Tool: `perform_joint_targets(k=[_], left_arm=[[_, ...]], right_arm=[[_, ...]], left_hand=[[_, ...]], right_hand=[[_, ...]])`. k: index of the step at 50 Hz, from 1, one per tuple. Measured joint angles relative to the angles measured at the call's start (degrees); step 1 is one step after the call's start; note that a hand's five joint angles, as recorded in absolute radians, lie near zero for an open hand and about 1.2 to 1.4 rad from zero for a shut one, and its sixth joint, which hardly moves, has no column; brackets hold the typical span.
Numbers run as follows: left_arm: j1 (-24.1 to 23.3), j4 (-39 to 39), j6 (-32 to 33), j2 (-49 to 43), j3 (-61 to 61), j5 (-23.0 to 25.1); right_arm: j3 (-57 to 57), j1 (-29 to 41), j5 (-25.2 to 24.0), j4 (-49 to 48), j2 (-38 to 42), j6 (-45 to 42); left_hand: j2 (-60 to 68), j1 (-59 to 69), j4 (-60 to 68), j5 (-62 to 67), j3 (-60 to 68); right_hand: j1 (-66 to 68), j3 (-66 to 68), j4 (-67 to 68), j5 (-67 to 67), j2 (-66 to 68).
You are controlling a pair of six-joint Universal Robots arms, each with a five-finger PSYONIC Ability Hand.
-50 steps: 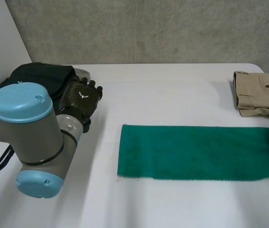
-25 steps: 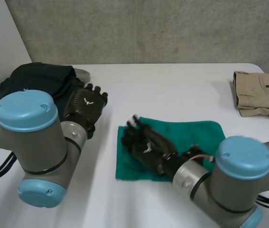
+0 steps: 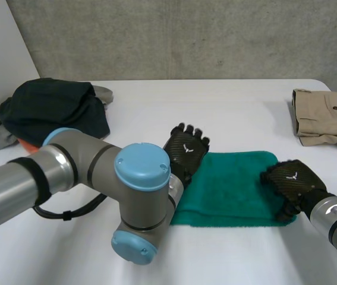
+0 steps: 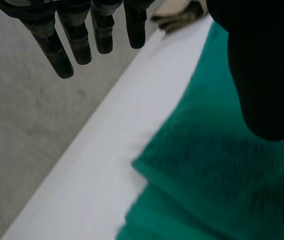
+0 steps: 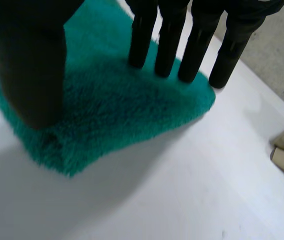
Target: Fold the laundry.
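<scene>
Apparently the step in hand is flattening a fold. The fluffy green rectangular towel lies, seemingly doubled, on the white table beneath both hands. The left hand hovers at one end with fingers straight and spread. The right hand rests with partly curled fingers on the other end. Next, I think, one short edge needs to be pinched for another fold.
</scene>
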Motion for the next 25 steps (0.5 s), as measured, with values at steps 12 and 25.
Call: perform_joint_targets(k=[12,25], left_arm=[[0.98,-7.43,-1.26,6.14,-7.18,-11.65],[3.83,-8.0,-5.72,26.75,-18.5,-12.25]], right_arm=[[-2.38,1.36,6.27,-6.36,-0.21,-6.1],[-12.16,27.45,4.0,-11.88,2.31,-17.02]], left_hand=[[0.0,0.0,0.0,-0.03,0.0],[0.0,0.0,0.0,-0.02,0.0]], right_hand=[[28.46,34.45,34.85,34.0,33.75],[28.46,34.54,34.91,34.29,33.75]])
